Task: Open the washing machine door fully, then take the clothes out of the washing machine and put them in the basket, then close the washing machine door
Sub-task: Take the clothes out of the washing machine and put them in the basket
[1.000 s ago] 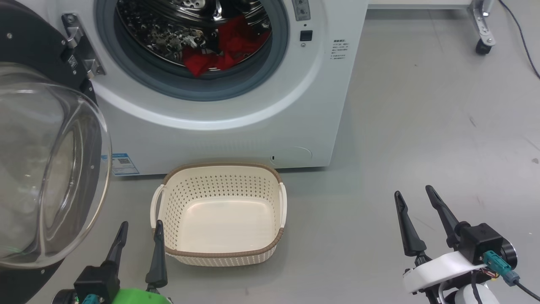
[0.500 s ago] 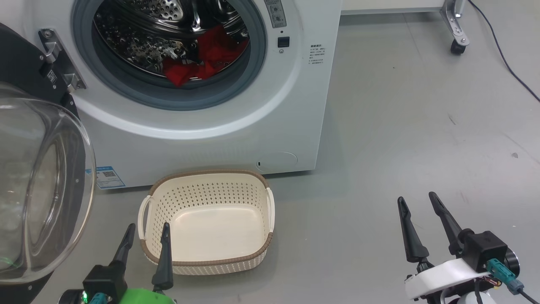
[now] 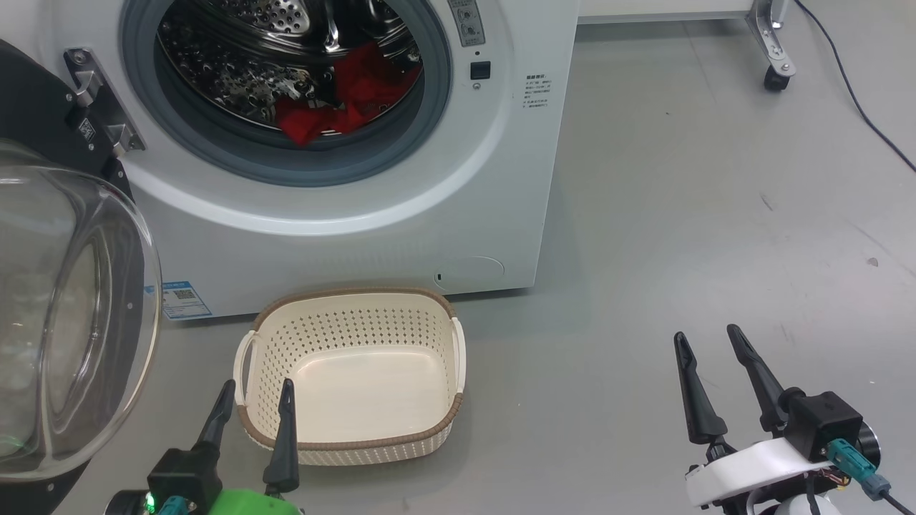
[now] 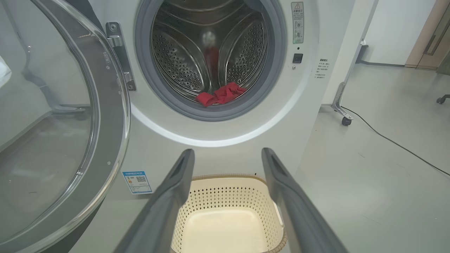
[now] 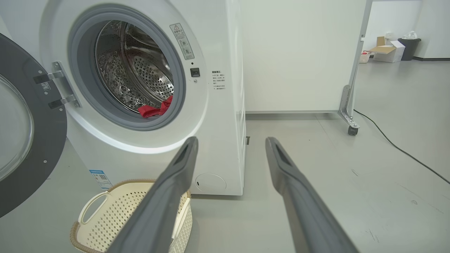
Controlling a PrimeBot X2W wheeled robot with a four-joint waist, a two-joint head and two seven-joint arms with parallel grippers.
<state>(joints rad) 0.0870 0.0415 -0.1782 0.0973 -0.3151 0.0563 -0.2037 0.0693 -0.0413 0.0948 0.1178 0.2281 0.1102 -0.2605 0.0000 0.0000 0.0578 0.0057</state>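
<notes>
Washing machine (image 3: 358, 236): drum (image 3: 236, 71) laid open for unloading. Door (image 3: 64, 322): swung wide leftward for access. Basket (image 3: 351, 292): set empty before the machine to receive the load. Clothes (image 3: 351, 93): red, low in drum. Left gripper (image 3: 257, 386), right gripper (image 3: 707, 335): fingers parted, nothing held

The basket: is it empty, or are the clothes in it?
Empty. The basket shows a bare cream bottom; the red clothes lie in the drum.
</notes>
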